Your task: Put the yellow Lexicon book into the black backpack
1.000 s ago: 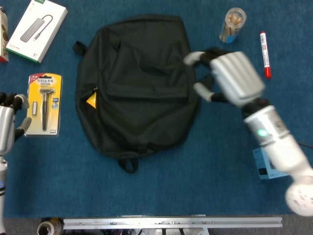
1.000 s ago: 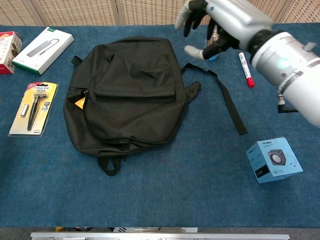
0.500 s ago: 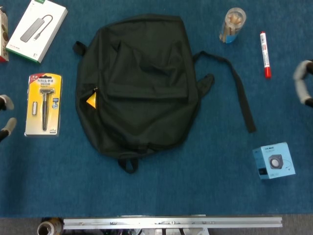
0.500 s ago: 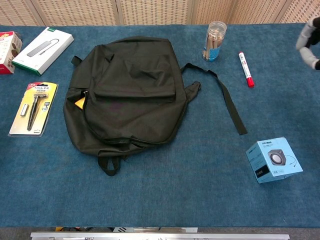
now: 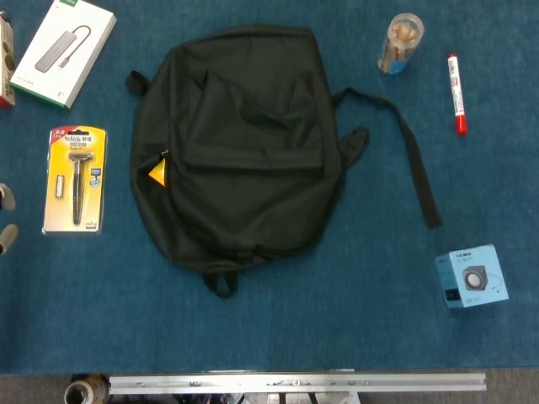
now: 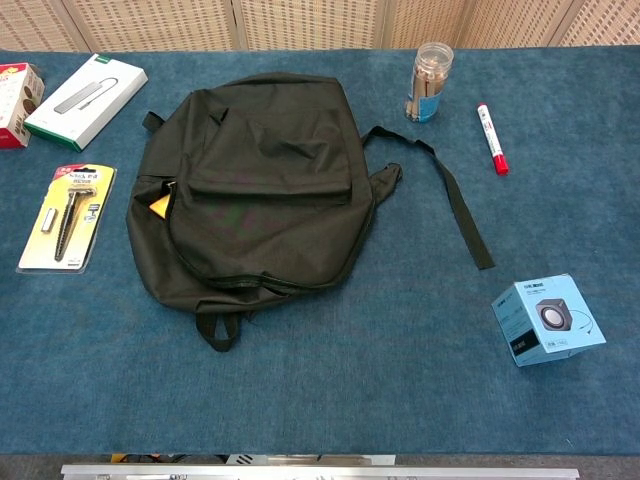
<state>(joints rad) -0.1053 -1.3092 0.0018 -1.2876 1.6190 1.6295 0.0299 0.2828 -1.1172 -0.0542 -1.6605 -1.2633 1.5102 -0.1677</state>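
Note:
The black backpack (image 5: pixel 240 143) lies flat in the middle of the blue table, also seen in the chest view (image 6: pixel 260 185). A small yellow corner, apparently the yellow Lexicon book (image 5: pixel 157 172), pokes out of a gap on the backpack's left side (image 6: pixel 159 205); the rest of the book is hidden inside. Only two fingertips of my left hand (image 5: pixel 5 200) show at the head view's left edge, apart and holding nothing. My right hand is in neither view.
A yellow razor pack (image 5: pixel 77 178) lies left of the backpack, a white adapter box (image 5: pixel 64 52) behind it. A clear jar (image 5: pixel 399 42) and red marker (image 5: pixel 456 82) sit at the back right. The backpack's strap (image 5: pixel 413 156) trails right. A blue speaker box (image 5: pixel 471 276) stands front right.
My right hand has pulled away from the backpack's strap side and left both views. My left hand has slid off leftward until only its fingertips show.

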